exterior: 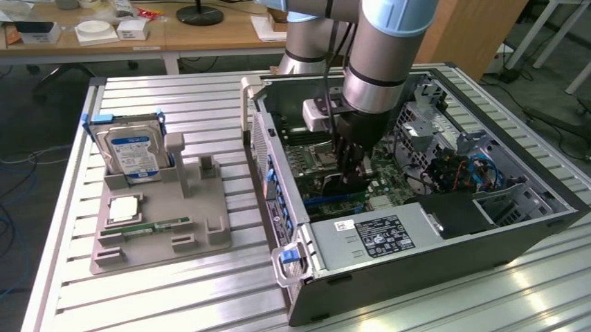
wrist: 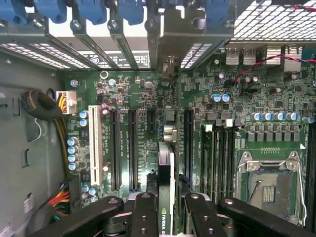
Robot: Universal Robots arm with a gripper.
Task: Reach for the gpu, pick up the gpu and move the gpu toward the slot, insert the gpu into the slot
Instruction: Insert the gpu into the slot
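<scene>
Exterior view: arm reaching down into the open computer case on the bench, fingers low over the green motherboard; hard drive parked in its stand well apart.

Wrist view: fingers closed on the gpu, held edge-on, just above the motherboard beside the long black slot. Likely trouble: card edge landing beside the slot or tilted, jamming, scraping nearby capacitors, or end bracket catching the rear frame.
</scene>
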